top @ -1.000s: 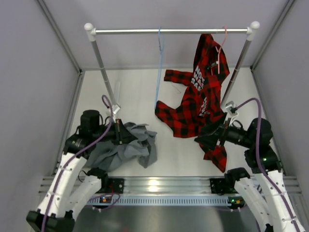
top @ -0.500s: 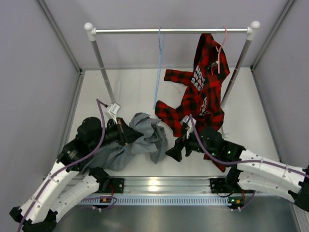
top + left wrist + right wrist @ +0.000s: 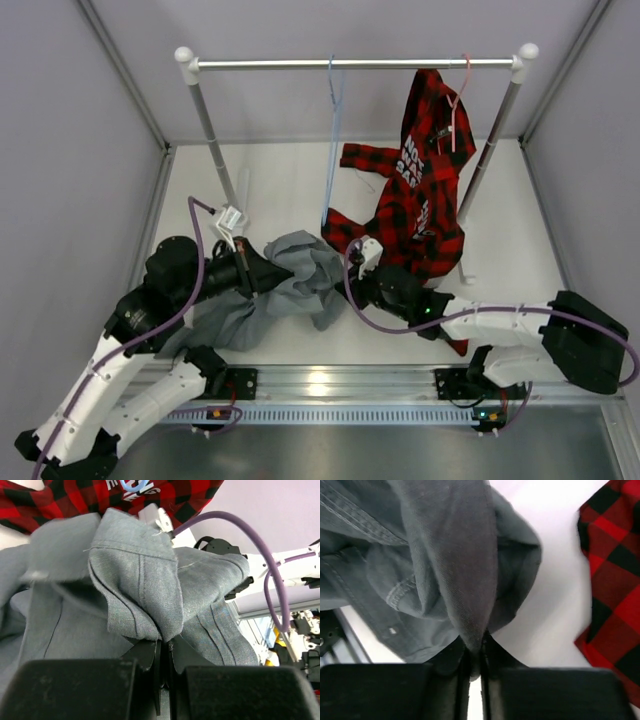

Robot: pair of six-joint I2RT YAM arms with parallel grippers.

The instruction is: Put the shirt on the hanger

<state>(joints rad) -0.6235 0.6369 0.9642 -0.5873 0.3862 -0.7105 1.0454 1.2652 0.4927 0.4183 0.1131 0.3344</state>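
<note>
Top view looks steeply down from above and behind the arms [image 3: 128,345] over the whole surface [image 3: 280,190]. Each wrist view peers closely along its fingers [image 3: 141,656]; all three share the grey shirt [image 3: 300,268].

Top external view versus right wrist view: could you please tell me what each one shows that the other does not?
Only the top external view shows the blue hanger hanging on the rail. Only the right wrist view shows, up close, the right claw shut on a fold of the grey shirt. Both show the grey shirt and the plaid shirt hanging beside it.
</note>
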